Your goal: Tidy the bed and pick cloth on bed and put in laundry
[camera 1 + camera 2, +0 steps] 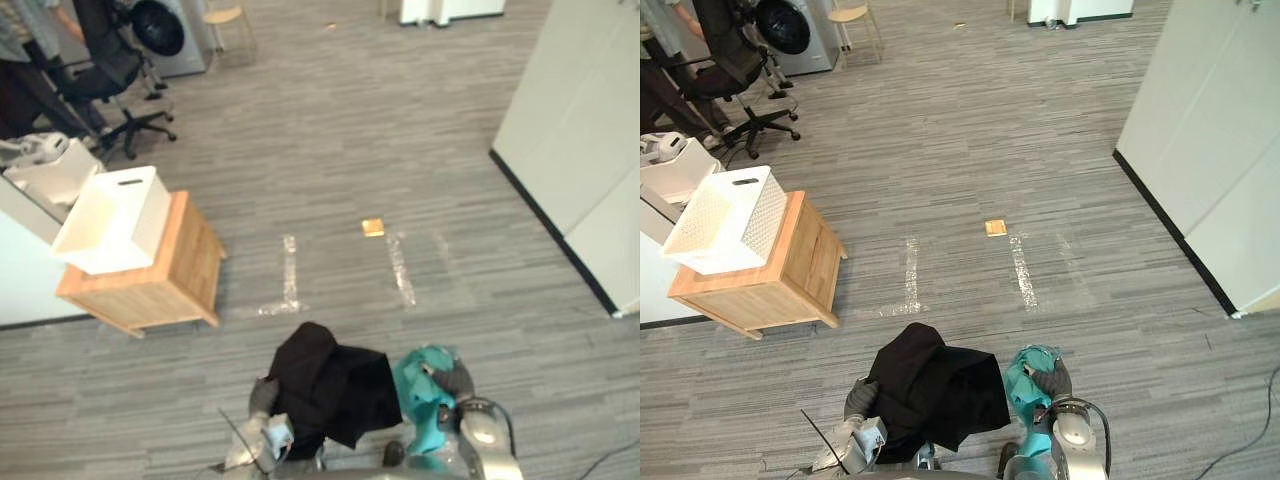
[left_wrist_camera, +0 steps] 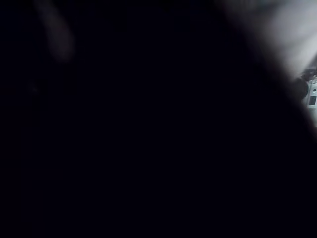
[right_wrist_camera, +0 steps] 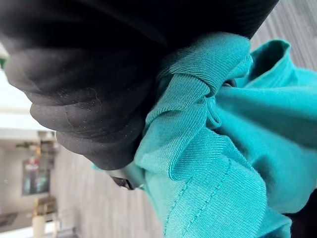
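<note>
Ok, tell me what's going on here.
The robot is carrying clothes: a black garment is draped over its left hand, and its right hand grips a bunched teal garment. A white laundry basket sits on a wooden cabinet ahead to its left, not yet reached.

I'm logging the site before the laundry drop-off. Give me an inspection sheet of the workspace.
Surface: grey plank floor with two pale tape strips.
Job's things: black cloth draped over the left hand; teal cloth bunched in the right hand; white basket on a wooden cabinet, ahead to the left.
Clutter: small tan square on the floor near the strips.
Hands: left hand under the black cloth, fingers hidden; right hand closed on the teal cloth.
Cables: dark cable on the floor, to the right.
Surroundings: office chair, washing machine, white wall on the right.
</note>
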